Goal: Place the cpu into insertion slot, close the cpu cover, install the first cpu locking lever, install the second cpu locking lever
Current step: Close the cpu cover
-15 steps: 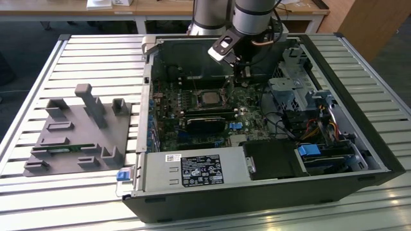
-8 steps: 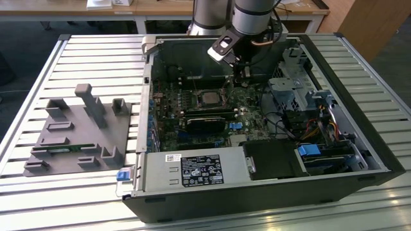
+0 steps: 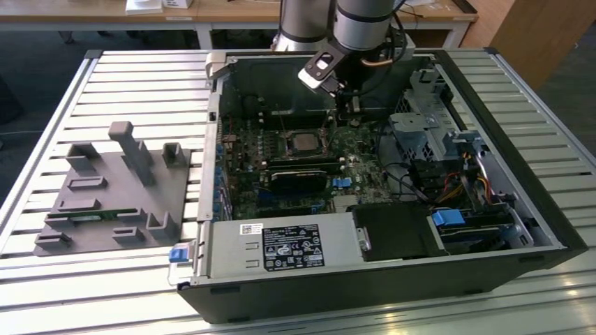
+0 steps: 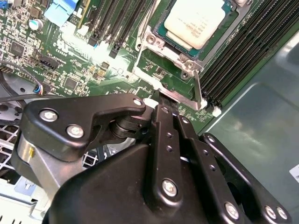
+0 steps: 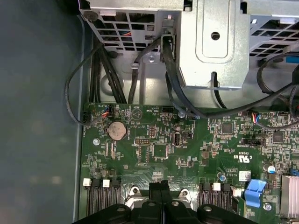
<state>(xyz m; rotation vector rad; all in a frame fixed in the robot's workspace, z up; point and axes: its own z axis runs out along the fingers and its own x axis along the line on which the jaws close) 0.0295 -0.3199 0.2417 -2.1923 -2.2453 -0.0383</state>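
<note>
The cpu (image 4: pixel 196 21), a small square chip with a pale metal top, lies in the insertion slot (image 4: pixel 150 41) on the green board; in the exterior view the cpu (image 3: pixel 301 143) sits mid-board. The silvery cpu cover (image 4: pixel 176 52) lies flat around the chip's edges. A thin metal locking lever (image 4: pixel 197 91) runs beside the socket's frame. My gripper (image 4: pixel 163 105) hangs just off that frame edge, its black fingers (image 5: pixel 154 190) pressed together with nothing visible between them. In the exterior view the gripper (image 3: pixel 343 105) is inside the case, to the right of the socket.
Long black memory slots (image 4: pixel 233 60) flank the socket. A metal drive cage (image 3: pixel 423 132) with cables (image 5: pixel 173 93) stands at the exterior view's right, a power supply (image 3: pixel 279 248) at the front. A grey fixture tray (image 3: pixel 112 188) lies on the table at the exterior view's left.
</note>
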